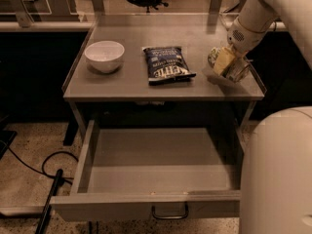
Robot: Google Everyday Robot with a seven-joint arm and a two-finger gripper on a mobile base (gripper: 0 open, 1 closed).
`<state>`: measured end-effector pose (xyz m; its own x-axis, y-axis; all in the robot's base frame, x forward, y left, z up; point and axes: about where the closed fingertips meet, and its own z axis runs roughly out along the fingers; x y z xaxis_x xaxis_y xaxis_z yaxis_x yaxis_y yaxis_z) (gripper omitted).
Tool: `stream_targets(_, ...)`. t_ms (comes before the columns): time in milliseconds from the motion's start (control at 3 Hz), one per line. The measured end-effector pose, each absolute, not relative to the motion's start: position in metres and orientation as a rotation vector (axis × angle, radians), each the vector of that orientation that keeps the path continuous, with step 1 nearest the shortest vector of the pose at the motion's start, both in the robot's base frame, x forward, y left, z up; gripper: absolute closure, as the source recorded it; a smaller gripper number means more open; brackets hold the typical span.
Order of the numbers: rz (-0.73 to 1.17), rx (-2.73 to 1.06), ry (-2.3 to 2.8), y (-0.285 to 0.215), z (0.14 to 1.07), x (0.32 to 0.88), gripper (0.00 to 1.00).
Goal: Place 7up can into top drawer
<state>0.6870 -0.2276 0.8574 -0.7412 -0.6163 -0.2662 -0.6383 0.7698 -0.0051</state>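
Observation:
The 7up can (237, 68) is at the right end of the tabletop, tilted, with one silver end facing left. My gripper (225, 62) comes down from the upper right and is shut on the can, one yellowish finger (222, 60) across its side. I cannot tell whether the can rests on the table or hangs just above it. The top drawer (146, 204) is pulled open below the tabletop. Its inside is bare and its dark bar handle (169, 213) is at the front centre.
A dark blue chip bag (166, 65) lies mid-table and a white bowl (104, 55) stands at the left. The table (126, 89) has raised side edges. My pale arm body (278, 174) fills the lower right beside the drawer. Cables (48, 179) lie on the floor at left.

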Motion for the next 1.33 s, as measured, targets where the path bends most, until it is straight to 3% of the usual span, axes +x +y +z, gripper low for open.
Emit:
stream_targets(667,0.259,-1.099,2.760,-0.214,0.860,0.592,1.00)
stream_targets(1333,0.299,-1.084,2.779,-0.212,0.848,0.579,1.00)
